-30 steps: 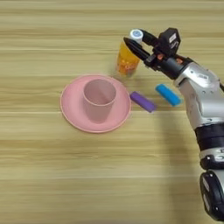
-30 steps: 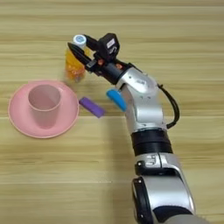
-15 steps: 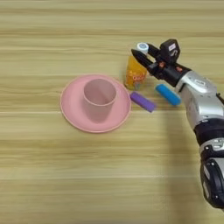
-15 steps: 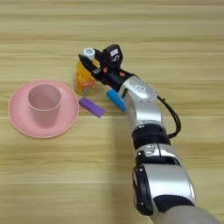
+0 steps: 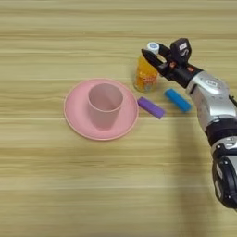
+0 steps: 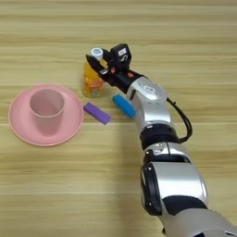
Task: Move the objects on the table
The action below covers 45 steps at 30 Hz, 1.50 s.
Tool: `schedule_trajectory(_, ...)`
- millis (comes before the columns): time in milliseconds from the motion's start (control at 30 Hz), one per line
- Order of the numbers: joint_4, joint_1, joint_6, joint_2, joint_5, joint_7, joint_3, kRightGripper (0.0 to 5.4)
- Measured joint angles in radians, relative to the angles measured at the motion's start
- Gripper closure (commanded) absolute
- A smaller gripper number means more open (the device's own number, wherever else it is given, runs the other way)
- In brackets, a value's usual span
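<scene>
- Pincer (image 5: 153, 57) has carried the bottle (image 5: 146, 74) nearer, now beside the plate (image 5: 76, 116).
- Clamped on its neck; bottle looks set on the tabletop (image 5: 55, 185), so release is probably next.

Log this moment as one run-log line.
right end effector: shut on orange-juice bottle near cap | purple bar, blue bar: on table | pink cup: upright on pink plate
</scene>
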Motion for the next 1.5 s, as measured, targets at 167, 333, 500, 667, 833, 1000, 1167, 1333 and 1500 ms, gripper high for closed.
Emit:
schedule_trajectory(167,0.005,-0.012,-0.006,-0.006,0.000,0.000,0.000,2.73)
schedule_trajectory(333,0.013,-0.029,-0.009,-0.007,-0.001,0.000,0.000,2.18)
schedule_trajectory(500,0.022,-0.029,-0.010,-0.007,-0.001,-0.001,0.000,1.63)
schedule_trajectory(667,0.024,-0.029,-0.011,-0.007,-0.001,-0.001,0.000,1.15)
schedule_trajectory(833,0.024,-0.029,-0.011,-0.007,0.000,-0.001,-0.001,0.69)
schedule_trajectory(1000,0.024,-0.029,-0.012,-0.007,0.000,-0.001,-0.001,0.18)
schedule_trajectory(1167,0.026,-0.030,-0.024,-0.008,0.000,-0.001,-0.001,0.05)
schedule_trajectory(1333,0.026,-0.031,-0.031,-0.008,0.003,-0.001,-0.008,0.05)
schedule_trajectory(1500,0.019,-0.031,-0.049,-0.008,0.014,0.003,-0.017,0.05)
